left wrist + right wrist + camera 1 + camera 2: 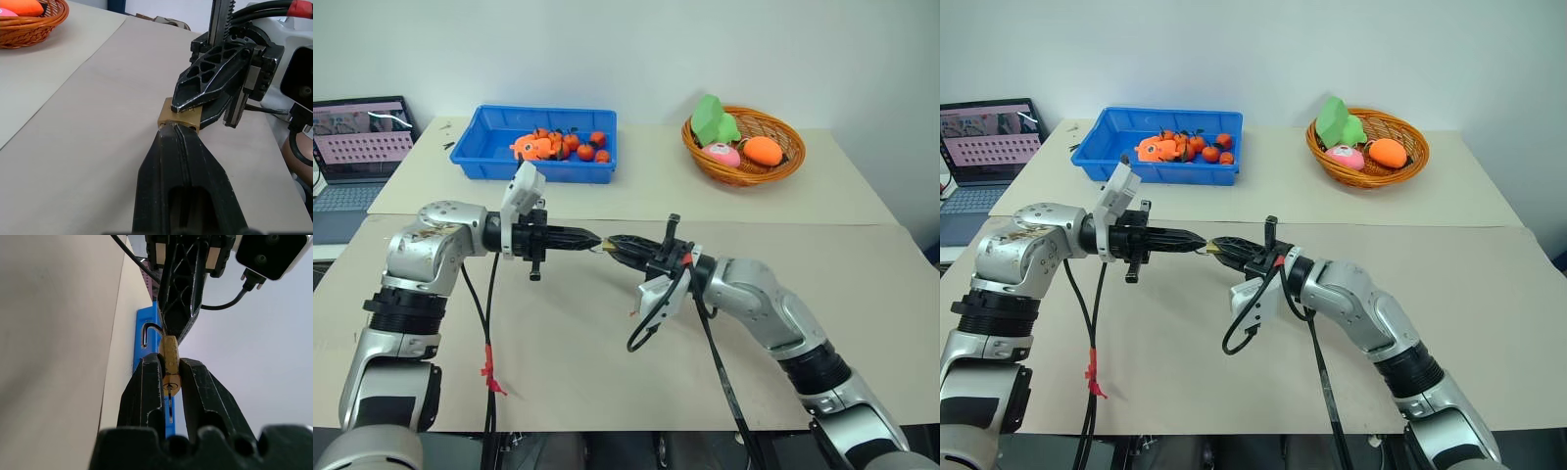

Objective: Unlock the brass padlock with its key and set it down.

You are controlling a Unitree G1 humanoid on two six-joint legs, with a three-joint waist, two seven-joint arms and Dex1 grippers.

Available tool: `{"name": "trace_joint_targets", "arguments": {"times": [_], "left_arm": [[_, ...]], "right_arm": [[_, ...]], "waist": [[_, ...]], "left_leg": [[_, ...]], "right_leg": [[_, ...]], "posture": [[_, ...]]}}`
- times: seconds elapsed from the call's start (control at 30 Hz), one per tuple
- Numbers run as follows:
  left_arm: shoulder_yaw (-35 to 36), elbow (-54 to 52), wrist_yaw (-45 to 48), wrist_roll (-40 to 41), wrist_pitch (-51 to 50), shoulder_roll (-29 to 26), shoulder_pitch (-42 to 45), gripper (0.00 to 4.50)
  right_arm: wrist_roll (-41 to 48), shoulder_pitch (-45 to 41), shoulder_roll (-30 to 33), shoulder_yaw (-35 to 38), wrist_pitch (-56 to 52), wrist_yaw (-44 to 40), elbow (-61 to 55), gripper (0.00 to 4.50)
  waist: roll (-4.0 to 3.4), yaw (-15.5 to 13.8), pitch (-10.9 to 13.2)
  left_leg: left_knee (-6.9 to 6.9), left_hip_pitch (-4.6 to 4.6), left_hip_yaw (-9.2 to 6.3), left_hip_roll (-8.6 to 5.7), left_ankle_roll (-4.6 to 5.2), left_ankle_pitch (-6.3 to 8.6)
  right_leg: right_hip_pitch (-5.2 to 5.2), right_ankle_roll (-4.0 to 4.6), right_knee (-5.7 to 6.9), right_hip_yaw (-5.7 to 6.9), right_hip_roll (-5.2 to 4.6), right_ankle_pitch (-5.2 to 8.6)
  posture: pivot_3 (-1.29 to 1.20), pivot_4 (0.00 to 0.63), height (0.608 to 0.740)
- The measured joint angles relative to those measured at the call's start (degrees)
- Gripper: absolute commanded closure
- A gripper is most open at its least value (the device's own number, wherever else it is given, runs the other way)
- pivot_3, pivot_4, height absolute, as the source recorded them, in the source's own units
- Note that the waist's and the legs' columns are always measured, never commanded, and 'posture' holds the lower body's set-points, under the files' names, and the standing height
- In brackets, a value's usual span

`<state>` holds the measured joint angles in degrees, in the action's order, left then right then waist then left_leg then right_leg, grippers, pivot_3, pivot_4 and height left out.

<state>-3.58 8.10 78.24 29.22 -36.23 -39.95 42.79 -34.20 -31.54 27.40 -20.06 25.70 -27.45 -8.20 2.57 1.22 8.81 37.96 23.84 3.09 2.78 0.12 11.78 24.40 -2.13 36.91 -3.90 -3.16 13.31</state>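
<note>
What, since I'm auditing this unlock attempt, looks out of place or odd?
The brass padlock sits clamped in the right hand in midair, the shut left hand at its shackle end. The shackle has one leg free of the body. Nothing else stands out.

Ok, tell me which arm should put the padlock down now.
Right. The right gripper clamps the brass padlock by its body, and the shackle already looks swung open. The left gripper is shut, its tips just meeting the lock's end. The right can probably lower it to the table.
</note>
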Motion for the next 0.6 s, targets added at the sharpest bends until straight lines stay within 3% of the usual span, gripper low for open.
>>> {"name": "trace_joint_targets", "arguments": {"times": [0.6], "left_arm": [[0.0,0.0,-1.0,0.0,0.0,0.2,0.0,4.49]], "right_arm": [[1.9,-0.2,-0.4,0.6,-1.6,-1.4,-2.6,4.31]], "waist": [[0.00,0.0,0.0]], "left_leg": [[0.00,0.00,0.00,0.00,0.00,0.00]], "right_leg": [[0.00,0.00,0.00,0.00,0.00,0.00]], "posture": [[0.00,0.150,0.740]]}}
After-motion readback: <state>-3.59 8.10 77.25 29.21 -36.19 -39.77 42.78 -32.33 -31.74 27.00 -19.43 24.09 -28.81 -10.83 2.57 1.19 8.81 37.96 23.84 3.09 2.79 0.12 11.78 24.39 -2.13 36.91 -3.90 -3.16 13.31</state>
